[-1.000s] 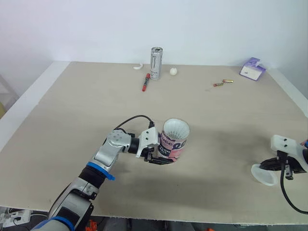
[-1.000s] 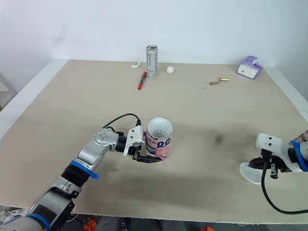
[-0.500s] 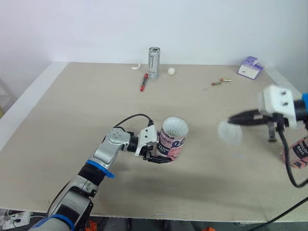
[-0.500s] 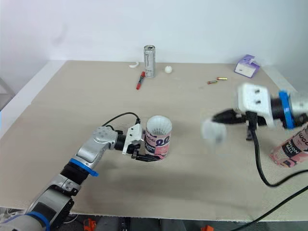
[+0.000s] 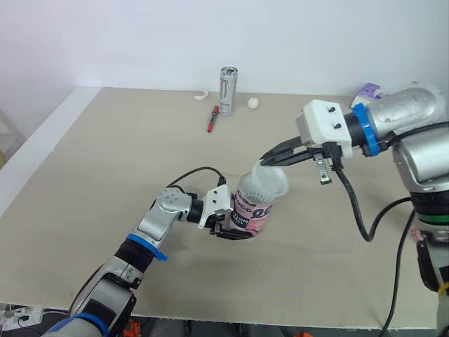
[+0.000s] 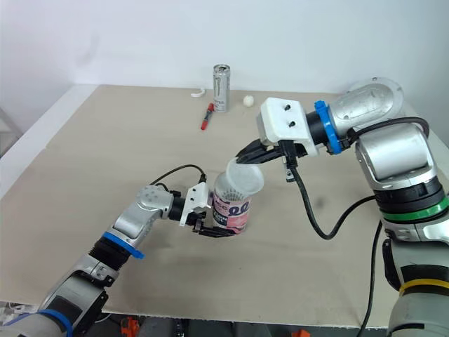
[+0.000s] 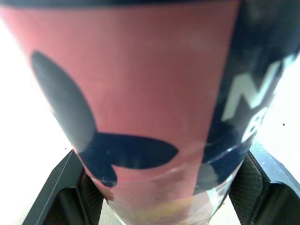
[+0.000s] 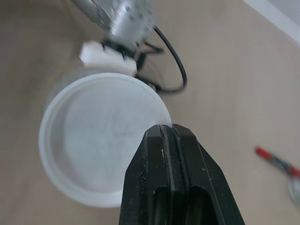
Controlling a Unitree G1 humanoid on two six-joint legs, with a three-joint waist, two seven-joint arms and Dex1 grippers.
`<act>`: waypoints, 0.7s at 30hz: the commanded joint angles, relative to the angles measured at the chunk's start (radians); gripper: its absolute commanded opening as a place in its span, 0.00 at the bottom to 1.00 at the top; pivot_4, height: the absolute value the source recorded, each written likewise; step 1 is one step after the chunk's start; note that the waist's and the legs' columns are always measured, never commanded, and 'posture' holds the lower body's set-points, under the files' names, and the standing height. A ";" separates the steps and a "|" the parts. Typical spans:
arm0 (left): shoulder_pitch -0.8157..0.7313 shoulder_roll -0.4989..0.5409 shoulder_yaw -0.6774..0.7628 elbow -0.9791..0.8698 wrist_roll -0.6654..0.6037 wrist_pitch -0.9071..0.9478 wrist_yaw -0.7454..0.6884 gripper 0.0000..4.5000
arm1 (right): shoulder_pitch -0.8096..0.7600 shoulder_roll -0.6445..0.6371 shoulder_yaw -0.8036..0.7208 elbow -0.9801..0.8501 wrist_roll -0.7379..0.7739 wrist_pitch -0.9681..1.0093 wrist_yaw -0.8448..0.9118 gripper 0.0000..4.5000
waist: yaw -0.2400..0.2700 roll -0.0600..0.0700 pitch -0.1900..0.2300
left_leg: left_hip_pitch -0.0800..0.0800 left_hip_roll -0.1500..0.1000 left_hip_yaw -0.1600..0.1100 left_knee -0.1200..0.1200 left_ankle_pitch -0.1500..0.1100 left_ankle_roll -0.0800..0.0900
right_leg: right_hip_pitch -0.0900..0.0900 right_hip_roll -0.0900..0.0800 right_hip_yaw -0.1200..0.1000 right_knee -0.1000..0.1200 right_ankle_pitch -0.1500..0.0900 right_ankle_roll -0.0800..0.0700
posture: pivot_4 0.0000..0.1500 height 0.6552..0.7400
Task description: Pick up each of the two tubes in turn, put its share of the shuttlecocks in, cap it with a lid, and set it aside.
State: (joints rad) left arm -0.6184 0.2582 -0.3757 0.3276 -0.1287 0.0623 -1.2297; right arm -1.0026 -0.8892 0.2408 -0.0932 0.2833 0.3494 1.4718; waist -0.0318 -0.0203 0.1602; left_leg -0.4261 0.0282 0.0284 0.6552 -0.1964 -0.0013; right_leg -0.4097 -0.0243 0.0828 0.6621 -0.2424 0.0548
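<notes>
A pink and navy tube [image 5: 250, 212] stands upright at the table's middle front, with my left gripper [image 5: 226, 223] shut around its lower part. In the left wrist view the tube [image 7: 140, 93] rises between the two black fingers [image 7: 61, 187]. A translucent white lid [image 5: 270, 180] sits slightly tilted over the tube's mouth, and I cannot tell whether it touches the rim. My right gripper [image 5: 269, 159] is shut on the lid's far edge. The right wrist view shows the lid [image 8: 93, 140] pinched at its rim by that gripper [image 8: 165, 129].
At the table's far side stand a silver can [image 5: 227, 90], a red pen [image 5: 212, 119], a small white ball [image 5: 252, 104] and a white curved piece [image 5: 202, 96]. A purple box [image 5: 367, 91] peeks out behind my right arm.
My right arm has swung from the table's front right corner to the middle, carrying the lid up and over the tube. The left gripper has kept its hold.
</notes>
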 commanded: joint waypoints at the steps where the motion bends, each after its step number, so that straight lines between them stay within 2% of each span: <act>1: 0.024 0.020 -0.014 0.028 0.027 0.022 0.006 0.69 | -0.026 0.011 0.016 -0.012 -0.021 -0.017 0.023 0.01 | 0.000 0.000 0.000 | 0.000 0.000 0.000 0.000 0.000 0.000 | 0.000 0.000 0.000 0.000 0.000 0.000 | 1.00 1.00; 21: 0.026 0.020 -0.012 0.037 0.023 0.031 0.009 0.69 | -0.017 0.062 0.073 -0.071 -0.091 -0.045 0.033 0.01 | 0.000 0.000 0.000 | 0.001 0.000 0.000 0.000 0.000 0.000 | 0.000 0.000 -0.001 0.000 0.000 -0.001 | 1.00 1.00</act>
State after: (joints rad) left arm -0.6166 0.2626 -0.3742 0.3260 -0.1293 0.0637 -1.2275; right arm -1.0008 -0.8309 0.3208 -0.1362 0.1993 0.3119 1.5024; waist -0.0318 -0.0203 0.1602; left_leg -0.4253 0.0287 0.0284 0.6552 -0.1964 -0.0014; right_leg -0.4098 -0.0239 0.0815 0.6621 -0.2420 0.0535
